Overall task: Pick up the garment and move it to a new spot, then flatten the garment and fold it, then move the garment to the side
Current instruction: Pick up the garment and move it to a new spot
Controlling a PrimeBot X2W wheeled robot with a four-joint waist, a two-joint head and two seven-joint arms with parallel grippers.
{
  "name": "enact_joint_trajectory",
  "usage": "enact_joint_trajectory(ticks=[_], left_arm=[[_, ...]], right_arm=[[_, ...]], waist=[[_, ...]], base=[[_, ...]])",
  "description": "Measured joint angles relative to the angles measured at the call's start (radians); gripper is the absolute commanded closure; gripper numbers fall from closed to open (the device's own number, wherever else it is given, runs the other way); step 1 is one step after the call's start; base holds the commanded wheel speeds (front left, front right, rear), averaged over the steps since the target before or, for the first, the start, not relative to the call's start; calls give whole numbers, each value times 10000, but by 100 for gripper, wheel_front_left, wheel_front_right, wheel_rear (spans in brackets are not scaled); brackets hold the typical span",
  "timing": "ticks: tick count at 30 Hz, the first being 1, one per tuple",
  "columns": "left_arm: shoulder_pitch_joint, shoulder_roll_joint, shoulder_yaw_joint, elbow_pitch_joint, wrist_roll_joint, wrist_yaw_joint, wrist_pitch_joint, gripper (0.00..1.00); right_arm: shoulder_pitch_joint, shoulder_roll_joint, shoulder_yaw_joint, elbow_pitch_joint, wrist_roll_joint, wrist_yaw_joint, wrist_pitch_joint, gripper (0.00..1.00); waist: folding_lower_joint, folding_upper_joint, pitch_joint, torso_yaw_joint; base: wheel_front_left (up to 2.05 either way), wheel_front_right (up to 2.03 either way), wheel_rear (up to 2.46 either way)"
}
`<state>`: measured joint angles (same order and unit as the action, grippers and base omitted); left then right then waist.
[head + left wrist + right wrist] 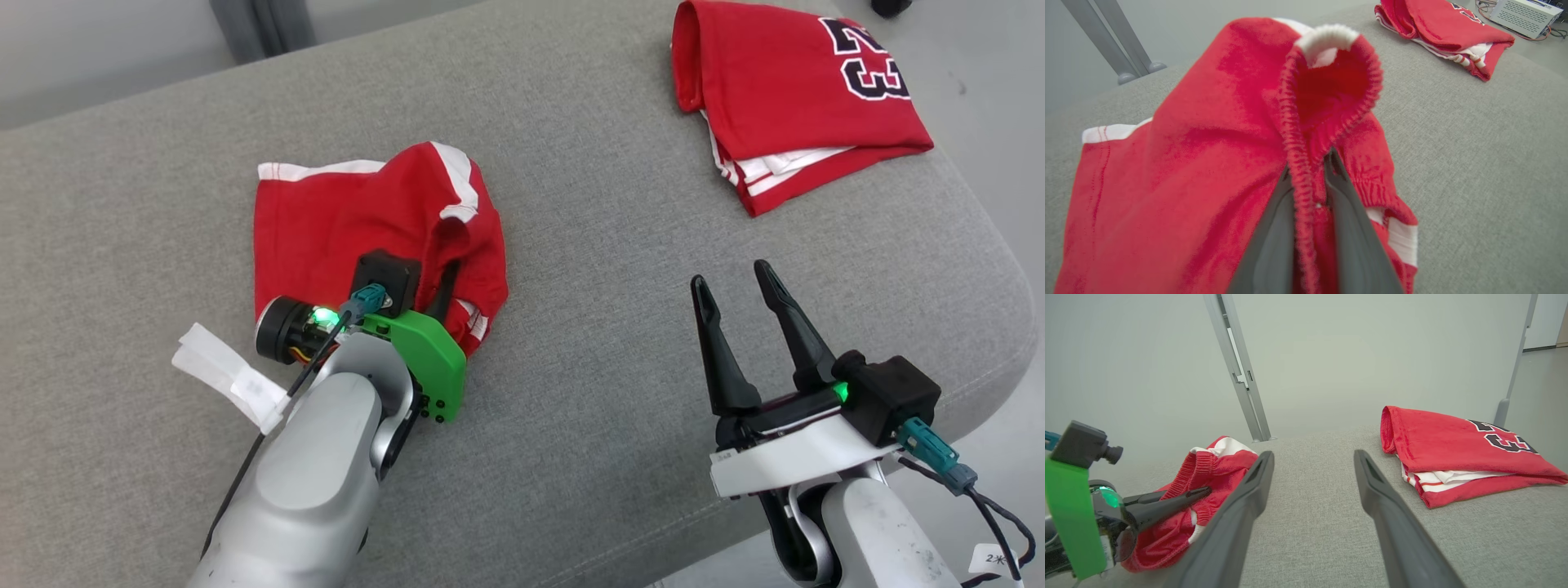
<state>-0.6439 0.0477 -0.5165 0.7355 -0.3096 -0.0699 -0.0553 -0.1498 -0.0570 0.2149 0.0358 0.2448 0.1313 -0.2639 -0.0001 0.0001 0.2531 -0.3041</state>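
Note:
The garment (343, 220) is a pair of crumpled red shorts with white trim, lying on the left of the grey cushion (612, 245). My left gripper (442, 287) is shut on the garment's elastic waistband. In the left wrist view the ribbed waistband (1302, 179) runs pinched between the two fingers of that gripper (1310, 161), and the cloth rises in a loop above them. The right wrist view shows the left gripper (1202, 492) biting into the garment (1224, 457). My right gripper (731, 275) (1314, 453) hovers open over bare cushion to the right, holding nothing.
A folded red jersey (784, 98) (1445, 441) (1437, 20) with black numbers lies at the far right corner of the cushion. The cushion's rounded edge (1008, 310) drops off on the right. Grey metal posts (1241, 375) stand behind, and a white box (1523, 14) sits on the floor.

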Motion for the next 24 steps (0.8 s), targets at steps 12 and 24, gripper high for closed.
enact_joint_trajectory(ticks=[12,24], left_arm=[[-60,2,-516,376,-692,562,-1850,0],[3321,100,686,-2598,-744,1331,-2071,0]], right_arm=[[86,6,27,134,-96,2,0,0],[1138,-272,339,412,-201,2,-2,0]], waist=[[1,0,347,-36],[0,0,-1226,1005]], base=[[0,0,0],[0,0,0]])
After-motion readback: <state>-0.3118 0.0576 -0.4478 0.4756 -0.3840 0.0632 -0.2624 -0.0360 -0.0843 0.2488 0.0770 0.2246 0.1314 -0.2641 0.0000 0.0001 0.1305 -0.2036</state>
